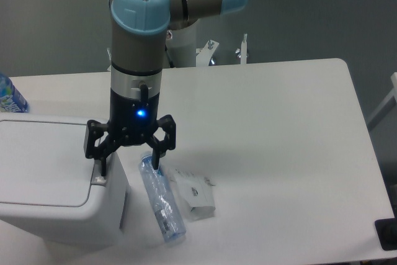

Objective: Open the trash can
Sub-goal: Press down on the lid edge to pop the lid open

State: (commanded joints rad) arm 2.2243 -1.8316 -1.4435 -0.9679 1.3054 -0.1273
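**Gripper poised at the latch edge of the closed trash can**

From my remote station I see the gripper [129, 162] pointing down at a tilt, its two fingers spread wide and holding nothing. One fingertip [102, 167] sits on or just above the grey latch button [100, 180] at the trash can's 3 o'clock edge; I cannot tell whether it presses. The other fingertip [156, 161] hangs at the cap end of the clear plastic bottle [160, 199], contact uncertain. A blue light glows on the gripper body.

The arm [138, 41] rises from the wrist, then bends at a blue-capped joint toward its base at 12 o'clock.

Count: one trash can [49, 178], white, lid flat and closed, occupying the table's [279, 141] 8 o'clock corner; one clear bottle lying just beside it at 3 o'clock; one crumpled white wrapper [194, 194] touching the bottle's far side; one blue-labelled bottle [9, 95], partly cropped, at 10 o'clock.
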